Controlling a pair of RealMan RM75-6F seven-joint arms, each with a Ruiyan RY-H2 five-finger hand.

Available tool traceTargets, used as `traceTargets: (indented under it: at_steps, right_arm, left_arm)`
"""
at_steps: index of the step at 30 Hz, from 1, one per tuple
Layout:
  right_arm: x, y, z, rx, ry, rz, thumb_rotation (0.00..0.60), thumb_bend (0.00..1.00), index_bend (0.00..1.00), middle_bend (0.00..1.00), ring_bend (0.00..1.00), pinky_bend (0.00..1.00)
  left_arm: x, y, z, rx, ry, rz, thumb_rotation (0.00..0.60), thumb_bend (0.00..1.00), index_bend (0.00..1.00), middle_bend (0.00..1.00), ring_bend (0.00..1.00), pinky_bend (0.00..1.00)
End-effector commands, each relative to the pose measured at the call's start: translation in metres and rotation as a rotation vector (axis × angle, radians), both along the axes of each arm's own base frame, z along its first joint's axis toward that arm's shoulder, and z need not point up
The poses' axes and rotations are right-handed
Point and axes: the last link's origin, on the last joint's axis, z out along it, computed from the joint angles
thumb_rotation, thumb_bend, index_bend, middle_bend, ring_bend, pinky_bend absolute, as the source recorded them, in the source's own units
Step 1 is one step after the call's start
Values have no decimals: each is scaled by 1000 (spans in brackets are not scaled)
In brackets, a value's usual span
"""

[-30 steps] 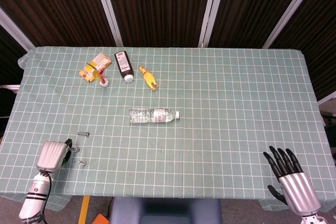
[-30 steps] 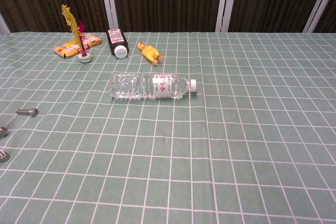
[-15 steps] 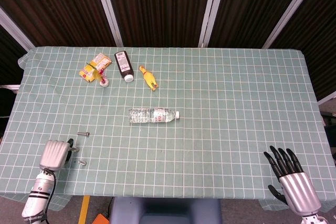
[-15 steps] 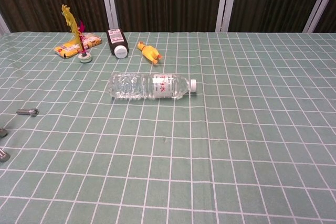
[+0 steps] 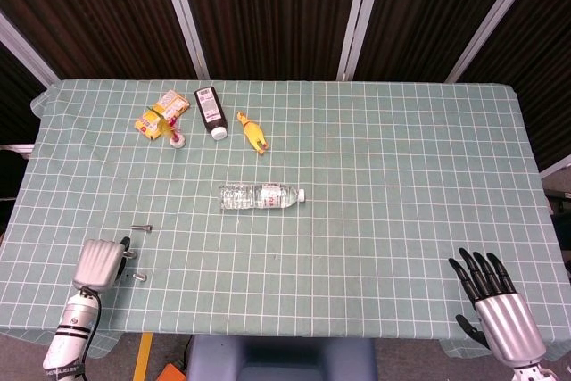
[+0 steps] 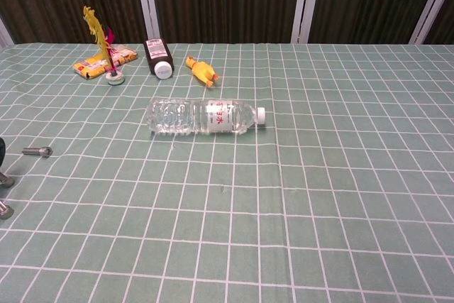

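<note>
Looking at the near left corner first, since that's where the left hand sits.

left hand [image 5: 98,262]: low over the near left part of the table, seen from the back, so honestly can't tell if the fingers are curled or apart. A dark fingertip pokes out at the top right of it. Nothing visibly held.

bolts: three small metal ones right by that hand. One [image 5: 141,228] lies just beyond it, another [image 5: 139,277] just to its right, and a third [image 5: 129,254] sits between them, about touching the hand's edge. The chest view catches them at its far left edge, the far one at [image 6: 36,151].

right hand [image 5: 496,305]: off at the near right corner, palm down, black fingers spread apart and pointing up the table, holding nothing. Well away from everything.

water bottle [image 5: 261,195]: clear plastic, on its side mid-table, white cap pointing right, well apart from both hands.

back left cluster: a dark bottle [image 5: 211,111] lying with its white cap toward the camera, a yellow rubber chicken [image 5: 252,132] just right of it, a yellow snack packet [image 5: 162,113] to its left, and a yellow and pink feathered shuttlecock thing [image 6: 101,40] standing on a small white base beside the packet.

table [image 5: 401,185]: green cloth with a white grid.
</note>
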Motion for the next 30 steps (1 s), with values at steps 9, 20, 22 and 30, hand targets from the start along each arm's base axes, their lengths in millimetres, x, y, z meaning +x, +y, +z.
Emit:
traceTargets:
  at_steps: [9, 20, 22, 30]
  right_arm:
    - [0, 0, 0, 0, 0, 1, 600, 283, 0, 0, 0, 0]
    - [0, 0, -2, 6, 9, -2, 600, 283, 0, 0, 0, 0]
    - [0, 0, -3, 9, 12, -1, 600, 283, 0, 0, 0, 0]
    - [0, 0, -3, 11, 15, -2, 600, 283, 0, 0, 0, 0]
  left_arm:
    - [5, 0, 0, 3, -4, -18, 600, 433, 417, 1000, 1000, 1000]
    - [38, -1, 33, 53, -328, -61, 600, 423, 340, 1000, 1000, 1000]
    - [44, 7, 39, 65, -402, -79, 600, 422, 358, 1000, 1000, 1000]
    - [49, 50, 43, -7, -490, 82, 600, 400, 407, 1000, 1000, 1000]
